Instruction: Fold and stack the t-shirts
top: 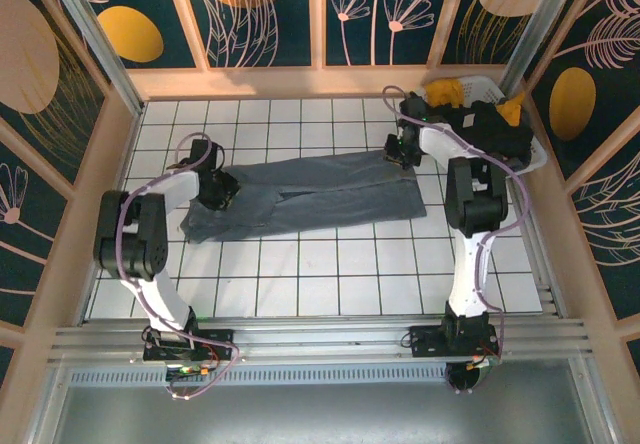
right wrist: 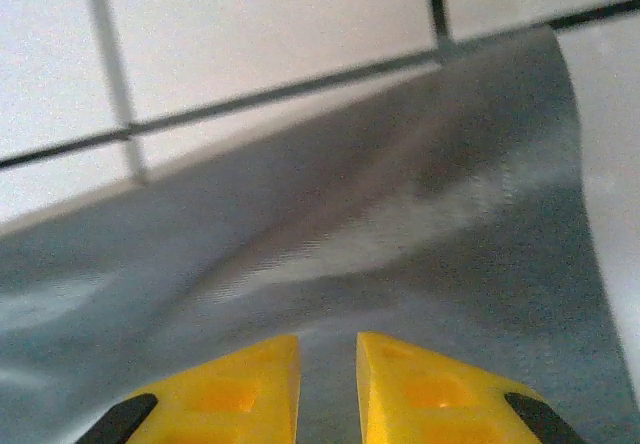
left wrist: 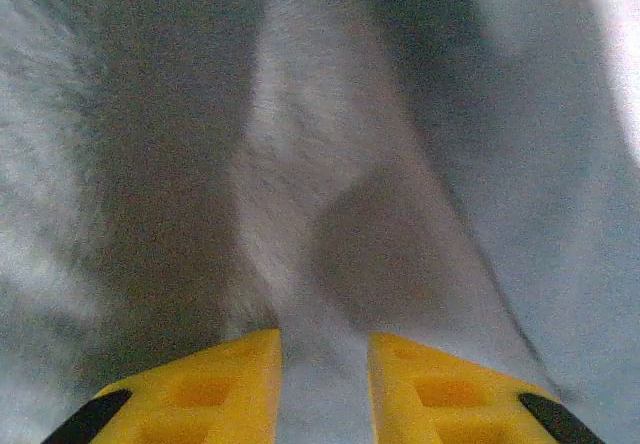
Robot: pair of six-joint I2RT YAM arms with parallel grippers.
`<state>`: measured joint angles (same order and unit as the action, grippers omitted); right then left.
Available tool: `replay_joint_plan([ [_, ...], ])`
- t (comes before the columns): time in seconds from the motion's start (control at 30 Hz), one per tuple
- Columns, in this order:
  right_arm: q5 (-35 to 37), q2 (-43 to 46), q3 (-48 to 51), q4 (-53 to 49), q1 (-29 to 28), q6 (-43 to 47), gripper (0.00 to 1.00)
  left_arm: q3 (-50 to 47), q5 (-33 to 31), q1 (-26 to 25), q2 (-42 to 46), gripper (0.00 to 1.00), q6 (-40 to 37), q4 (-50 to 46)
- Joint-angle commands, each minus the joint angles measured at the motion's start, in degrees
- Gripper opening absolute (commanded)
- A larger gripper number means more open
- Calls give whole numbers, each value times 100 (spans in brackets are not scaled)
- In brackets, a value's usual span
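Across mid-frame the grey-blue shirt (top: 310, 196) lies on the white tiled table (top: 300, 284) as a long, soft, creased band, only partly folded. At its left end the left claw (top: 222, 192) is part open above the cloth, empty; the right claw (top: 400, 154) is above its upper-right part, also empty. Upper right, a black shirt (top: 495, 129) and a yellow shirt (top: 447, 92) sit crumpled in the basket (top: 483, 84), unfolded.

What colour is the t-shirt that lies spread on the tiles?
The t-shirt is slate grey-blue, shown best in the top external view.

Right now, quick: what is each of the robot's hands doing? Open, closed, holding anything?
Left hand: part open, empty, just above the grey-blue t-shirt.
Right hand: mostly closed, empty, above the same t-shirt near its edge.
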<state>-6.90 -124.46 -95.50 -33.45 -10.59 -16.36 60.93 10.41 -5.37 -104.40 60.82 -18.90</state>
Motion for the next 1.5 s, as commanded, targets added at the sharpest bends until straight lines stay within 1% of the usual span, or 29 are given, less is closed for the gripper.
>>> replay_joint_plan([
  [0.0, 590, -123, -47, -729, -30, 174, 23, 415, 198, 27, -568, 28, 354, 220],
  [0.1, 688, 80, 450, -786, -66, -23, 23, 1013, 79, 27, -1111, 28, 198, 105],
  [0.2, 669, 587, 1282, -727, -173, -345, 23, 1803, 88, -6, -1677, 30, 62, 114],
  [0.33, 498, 1557, 2637, -652, -598, -979, 23, 3132, 627, -209, -2668, 31, -33, 537],
  [0.43, 49, 2256, 3545, -505, -1170, -1619, 23, 4365, 949, -485, -3566, 31, 34, 784],
  [0.53, -666, 2820, 4227, -167, -1826, -2387, 25, 5719, 1382, -799, -4537, 31, 336, 1082],
  [0.67, -1727, 3044, 4683, 692, -2624, -3341, 28, 7746, 1757, -1202, -5822, 32, 914, 1440],
  [0.77, -1947, 3086, 4680, 1194, -3007, -3870, 32, 8442, 1871, -1346, -6380, 34, 1535, 2114],
  [0.83, -1823, 3172, 4551, 1226, -3115, -3979, 36, 8482, 1844, -1393, -6419, 36, 1791, 2461],
  [0.93, -1432, 3484, 4338, 864, -3167, -3942, 44, 8461, 1812, -1405, -6159, 42, 1754, 2519],
  [0.97, -1258, 3668, 4311, 696, -3169, -3920, 47, 8417, 1803, -1410, -6002, 45, 1690, 2470],
  [1.03, -936, 4063, 4348, 385, -3164, -3873, 50, 8300, 1772, -1407, -5596, 51, 1425, 2227],
  [1.1, -636, 4527, 4514, 102, -3151, -3810, 52, 7987, 1665, -1412, -5070, 55, 1025, 1845],
  [1.17, -421, 4947, 4793, -135, -3093, -3696, 53, 7293, 1528, -1454, -4354, 55, 618, 1568],
  [1.23, -302, 5237, 5090, -428, -3029, -3497, 53, 6350, 1424, -1508, -3541, 55, 152, 1312],
  [1.33, -292, 5378, 5382, -774, -3032, -3218, 54, 4887, 1350, -1622, -2445, 55, -381, 767],
  [1.47, -523, 5365, 5681, -823, -3062, -2955, 55, 2998, 1025, -1892, -1141, 53, -1164, -425],
])
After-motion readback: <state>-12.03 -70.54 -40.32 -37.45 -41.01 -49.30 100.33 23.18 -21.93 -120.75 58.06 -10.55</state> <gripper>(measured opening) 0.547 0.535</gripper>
